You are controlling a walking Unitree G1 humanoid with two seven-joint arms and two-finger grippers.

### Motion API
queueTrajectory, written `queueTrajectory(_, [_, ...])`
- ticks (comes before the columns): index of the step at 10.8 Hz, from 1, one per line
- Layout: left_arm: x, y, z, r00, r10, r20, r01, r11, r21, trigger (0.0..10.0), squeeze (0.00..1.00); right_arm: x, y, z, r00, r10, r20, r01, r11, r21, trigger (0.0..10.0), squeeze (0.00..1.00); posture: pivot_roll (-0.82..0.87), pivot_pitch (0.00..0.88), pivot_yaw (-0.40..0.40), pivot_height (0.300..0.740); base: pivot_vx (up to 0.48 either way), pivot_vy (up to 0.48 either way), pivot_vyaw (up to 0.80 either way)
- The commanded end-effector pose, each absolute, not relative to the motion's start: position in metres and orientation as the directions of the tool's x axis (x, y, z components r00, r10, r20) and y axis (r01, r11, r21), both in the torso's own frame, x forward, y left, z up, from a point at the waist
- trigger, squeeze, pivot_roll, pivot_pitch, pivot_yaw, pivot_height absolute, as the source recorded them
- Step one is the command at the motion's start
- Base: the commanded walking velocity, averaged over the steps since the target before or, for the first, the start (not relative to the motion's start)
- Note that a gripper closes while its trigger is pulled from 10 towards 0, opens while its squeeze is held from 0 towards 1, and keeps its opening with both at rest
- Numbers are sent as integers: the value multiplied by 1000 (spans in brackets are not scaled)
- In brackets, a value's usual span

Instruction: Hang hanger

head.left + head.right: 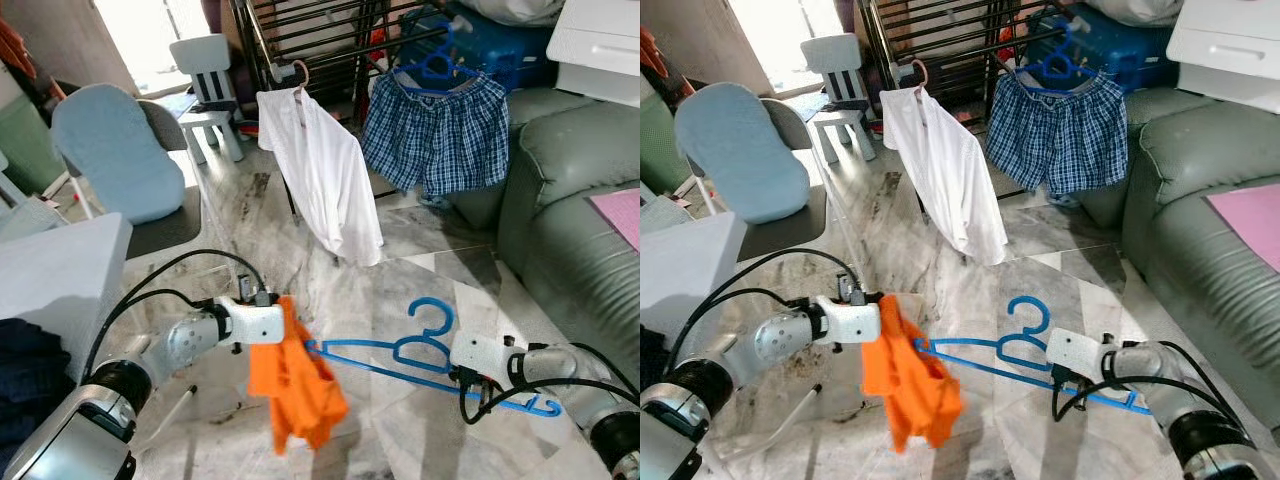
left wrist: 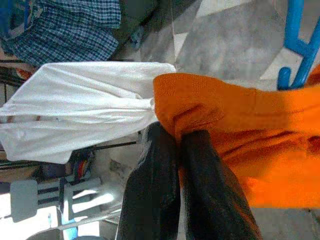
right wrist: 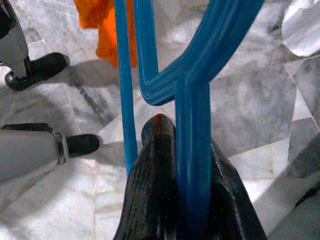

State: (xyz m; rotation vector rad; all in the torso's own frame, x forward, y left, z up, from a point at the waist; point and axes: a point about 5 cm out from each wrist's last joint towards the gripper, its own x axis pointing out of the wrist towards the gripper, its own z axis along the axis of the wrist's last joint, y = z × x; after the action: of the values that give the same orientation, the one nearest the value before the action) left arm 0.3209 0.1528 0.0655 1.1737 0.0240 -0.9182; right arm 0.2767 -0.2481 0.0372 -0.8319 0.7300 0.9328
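Note:
A blue plastic hanger lies nearly level above the marble floor, hook pointing away from me. My right gripper is shut on it near the neck; in the right wrist view the black fingers clamp the blue stem. The hanger's left arm reaches into an orange garment that hangs crumpled from my left gripper. In the left wrist view the fingers pinch a fold of the orange cloth.
A dark drying rack stands ahead, carrying a white shirt and blue plaid shorts on hangers. A grey-green sofa lines the right. On the left stand a chair with a light blue cushion and a white table.

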Motion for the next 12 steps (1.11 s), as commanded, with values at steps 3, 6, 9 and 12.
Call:
queueTrajectory(3, [326,155,76,665,-610,-432,611,110,784,10000,0,279,-240,36,396,407,-823,-906,322,-277,10000,0,-129,0,137,740,0,0,0])
queueTrajectory(6, [329,151,81,674,-618,-404,593,128,795,10000,0,275,-234,29,356,421,-834,-921,310,-237,10000,0,-131,0,137,740,0,0,0])
queueTrajectory(9, [331,147,93,685,-635,-357,588,191,786,10000,0,273,-230,20,352,404,-844,-920,317,-231,10000,0,-126,0,134,740,0,0,0])
queueTrajectory(12, [327,138,101,704,-651,-285,601,332,727,10000,0,271,-229,8,379,342,-860,-894,376,-244,10000,0,-121,0,130,740,0,0,0])
